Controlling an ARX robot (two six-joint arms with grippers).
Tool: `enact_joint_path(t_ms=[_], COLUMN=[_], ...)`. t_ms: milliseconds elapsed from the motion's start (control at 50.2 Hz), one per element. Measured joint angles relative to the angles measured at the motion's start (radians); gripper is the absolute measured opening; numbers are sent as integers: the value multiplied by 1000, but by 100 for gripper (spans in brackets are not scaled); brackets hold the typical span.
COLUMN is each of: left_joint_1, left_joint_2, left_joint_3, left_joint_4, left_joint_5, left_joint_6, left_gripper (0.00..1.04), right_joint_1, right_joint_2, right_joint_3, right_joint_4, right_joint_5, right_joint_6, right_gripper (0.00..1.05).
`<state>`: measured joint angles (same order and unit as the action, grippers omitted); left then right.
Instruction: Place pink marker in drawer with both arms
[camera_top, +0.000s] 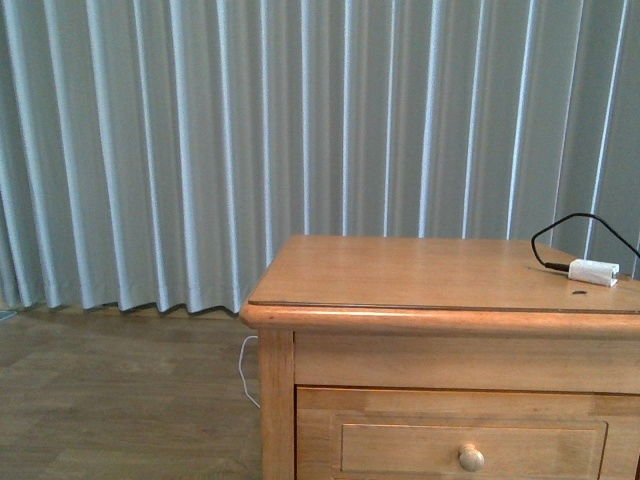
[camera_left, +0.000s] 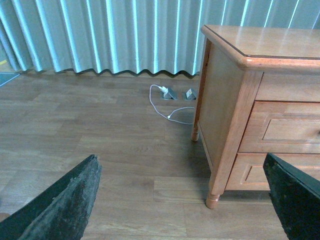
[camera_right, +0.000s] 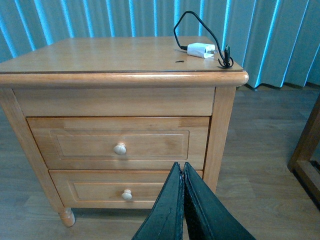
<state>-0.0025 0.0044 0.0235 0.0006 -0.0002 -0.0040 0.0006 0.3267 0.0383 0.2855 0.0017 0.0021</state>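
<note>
Plainly, the honey-coloured nightstand (camera_top: 420, 290) is standing before the grey-blue pleated curtain (camera_top: 200, 140), and its upper drawer (camera_right: 120, 142) is sitting fully closed, with the round knob (camera_right: 120, 148) facing out. A second, lower drawer (camera_right: 125, 187) is also sitting closed beneath it. On the wooden top, a white adapter (camera_top: 593, 271) is lying toward three o'clock in the front view, with its black cable (camera_top: 560, 235) looping up behind it. No pink marker is showing in any view, so I cannot tell where it is.

The left gripper (camera_left: 185, 200) is hanging above the wood-look floor (camera_left: 100, 135) with its fingers (camera_left: 65, 205) spread wide and gripping nothing; the nightstand is sitting toward two o'clock of it. The right gripper (camera_right: 182, 172) is pointing toward the lower drawer with its fingers (camera_right: 167, 210) pressed together and nothing between them. A white cord (camera_left: 167, 107) is trailing across the floor beside the nightstand's leg.
</note>
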Motion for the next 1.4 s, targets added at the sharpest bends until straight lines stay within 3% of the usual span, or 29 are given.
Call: enact_joint_path(t_ms=[478,578,857,917,1056,1296,1336,1395], left_joint_1=[0,0,0,0,0,0,0,0], left_joint_2=[0,0,0,0,0,0,0,0], left_joint_3=[0,0,0,0,0,0,0,0], left_joint_4=[0,0,0,0,0,0,0,0], left_joint_5=[0,0,0,0,0,0,0,0], left_joint_6=[0,0,0,0,0,0,0,0], left_gripper=[98,98,98,98,98,98,98,98], right_joint_1=[0,0,0,0,0,0,0,0], right_joint_2=[-150,-294,-322,-322,-322,-322,-322,-322], right_joint_3=[-34,-32,-32,-32,-32,-32,-32,-32], right_joint_4=[-106,-277,-284,-284,-284,-284,-284,-284], right_joint_5=[0,-2,-2,-2,-2,-2,-2,-2], right_joint_6=[0,-1,-1,-2,-2,-2,0,-1], right_gripper=[1,1,1,10,46,94,98,95])
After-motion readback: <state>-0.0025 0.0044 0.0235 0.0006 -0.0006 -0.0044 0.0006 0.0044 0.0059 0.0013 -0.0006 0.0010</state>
